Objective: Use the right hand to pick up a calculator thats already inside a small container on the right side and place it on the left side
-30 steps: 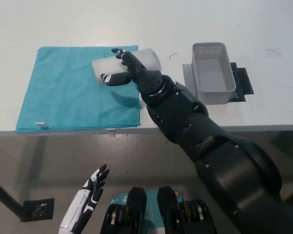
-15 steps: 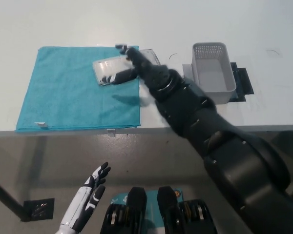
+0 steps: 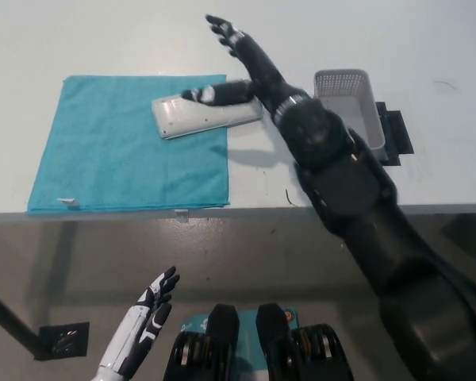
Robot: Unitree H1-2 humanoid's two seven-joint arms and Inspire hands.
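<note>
A pale grey calculator [image 3: 200,116] lies flat at the right edge of the teal cloth [image 3: 119,151], its right end reaching onto the white table. My black right hand [image 3: 236,65] is open above it, fingers spread; one finger rests on or just over the calculator's top edge, the others point up and away. Nothing is gripped. The small grey basket [image 3: 347,119] stands to the right, partly hidden by my right arm; the part of its inside that shows holds nothing. My white left hand [image 3: 139,333] hangs open below the table edge at lower left.
A black mat [image 3: 395,131] lies under the basket. The table's front edge [image 3: 222,210] runs across the middle of the picture, with floor below it. A small dark block [image 3: 62,341] sits on the floor at lower left.
My right hand has let go of the calculator and lifted up and back, its fingers opening. The calculator now lies flat on the cloth's right edge. The left hand has not moved.
</note>
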